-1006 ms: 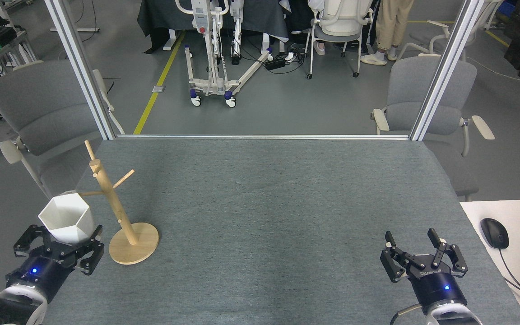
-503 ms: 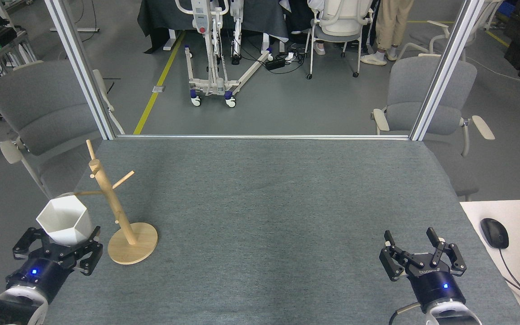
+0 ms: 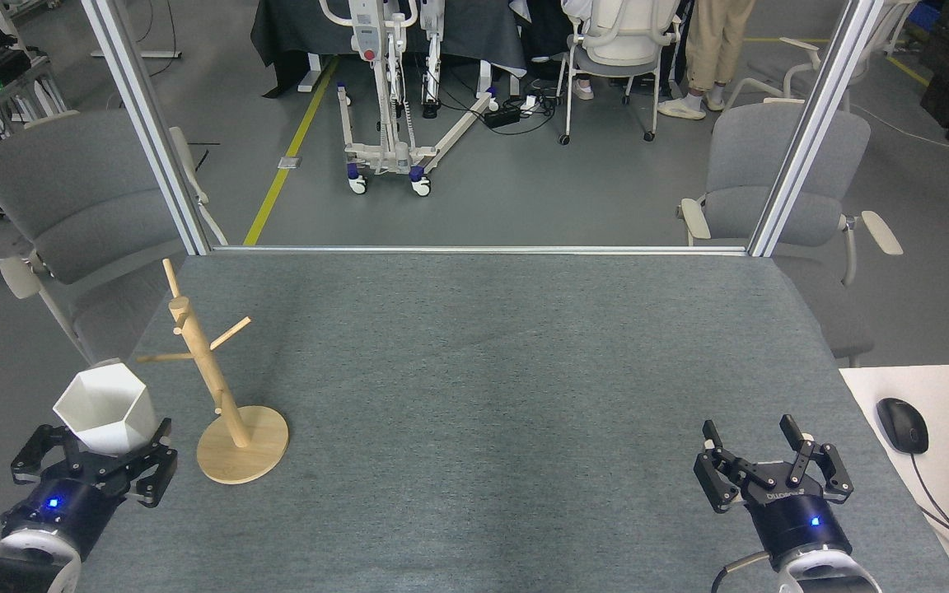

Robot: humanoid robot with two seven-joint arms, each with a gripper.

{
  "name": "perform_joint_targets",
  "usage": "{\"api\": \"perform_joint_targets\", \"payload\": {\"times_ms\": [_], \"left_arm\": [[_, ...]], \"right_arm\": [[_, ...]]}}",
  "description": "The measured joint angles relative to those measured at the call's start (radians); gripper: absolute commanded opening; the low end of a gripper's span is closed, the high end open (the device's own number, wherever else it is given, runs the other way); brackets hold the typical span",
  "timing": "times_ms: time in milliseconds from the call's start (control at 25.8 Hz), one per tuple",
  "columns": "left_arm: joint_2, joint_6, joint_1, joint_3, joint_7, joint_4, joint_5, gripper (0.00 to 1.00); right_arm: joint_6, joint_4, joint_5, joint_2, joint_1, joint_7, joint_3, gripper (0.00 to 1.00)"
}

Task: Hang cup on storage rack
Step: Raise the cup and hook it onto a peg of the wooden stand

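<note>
Cup: the white faceted cup (image 3: 104,409) is held up off the near-left corner of the table, mouth up and tipped toward the camera, its hexagonal rim fully visible; no hole or handle shows from this side.
Left gripper: the left gripper (image 3: 89,449) is clamped on the cup's lower body, black fingers spread to either side of it and the cup rising straight out of them.
Rack: the storage rack (image 3: 209,379) stands just to the right of the cup, on its round disc base, its pole leaning away to the upper left.
Key relation: the cup lies to the left of the pole and apart from it; the tip of the left-pointing peg ends just above and right of the rim, not touching it.
Peg axis: that peg runs nearly level and points left, toward the cup; another peg points up and right, away from it.
Nearer arm: the left arm, already holding the cup, is right beside the rack.
Right gripper: the right gripper (image 3: 773,468) is well apart at the near right, fingers spread and empty.
Table: grey felt table (image 3: 491,371).
Judgement: the hang is not yet done; the next move likely needs the cup turned and carried right onto the left peg.
</note>
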Motion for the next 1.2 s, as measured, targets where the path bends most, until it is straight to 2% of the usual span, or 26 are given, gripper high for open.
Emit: {"api": "perform_joint_targets", "payload": {"times_ms": [542, 1200], "left_arm": [[0.003, 0.006, -0.04, -0.005, -0.012, 0.005, -0.017, 0.0], [0.0, 0.005, -0.048, -0.07, -0.012, 0.006, -0.129, 0.0]], "right_arm": [[0.0, 0.0, 0.0, -0.005, 0.0, -0.002, 0.0, 1.0], [0.0, 0.004, 0.001, 0.005, -0.012, -0.003, 0.0, 1.0]]}}
